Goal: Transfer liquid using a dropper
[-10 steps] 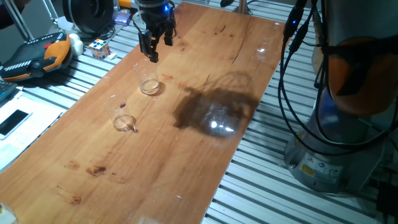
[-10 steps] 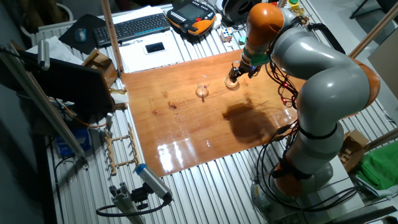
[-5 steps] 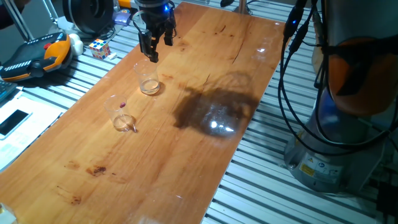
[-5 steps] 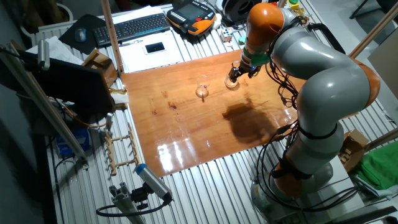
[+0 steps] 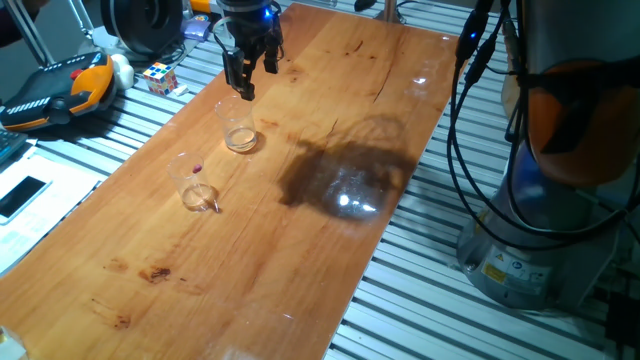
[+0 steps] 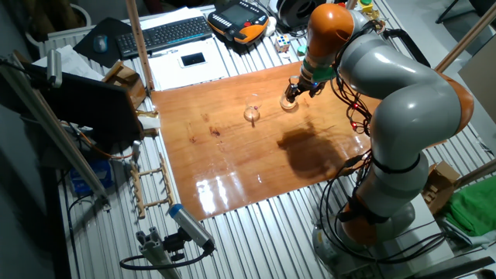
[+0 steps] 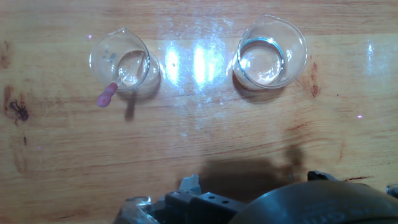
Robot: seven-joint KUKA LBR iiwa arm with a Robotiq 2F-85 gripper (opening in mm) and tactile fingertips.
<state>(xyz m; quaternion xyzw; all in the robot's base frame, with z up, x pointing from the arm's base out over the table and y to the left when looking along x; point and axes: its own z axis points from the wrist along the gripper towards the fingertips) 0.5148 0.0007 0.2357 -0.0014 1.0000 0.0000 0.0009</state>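
The dropper (image 7: pixel 122 78) leans inside the left small clear cup (image 7: pixel 102 55), its purple-pink end (image 7: pixel 106 96) sticking out over the rim. The other clear cup (image 7: pixel 297 38), with a little liquid in it, stands to the right. In one fixed view the dropper's cup (image 5: pixel 198 186) is nearer the camera and the second cup (image 5: pixel 238 128) sits just below my gripper (image 5: pixel 255 80). The gripper hangs above the table beside that cup, open, with nothing between its fingers. In the other fixed view the gripper (image 6: pixel 293 90) hovers over the cup (image 6: pixel 288 103).
The wooden tabletop (image 5: pixel 300 230) has slatted metal around it. Beyond its left edge lie a Rubik's cube (image 5: pixel 160 77), an orange-black pendant (image 5: pixel 60 90) and a phone (image 5: pixel 22 195). The arm's base (image 5: pixel 540 200) and cables stand at the right.
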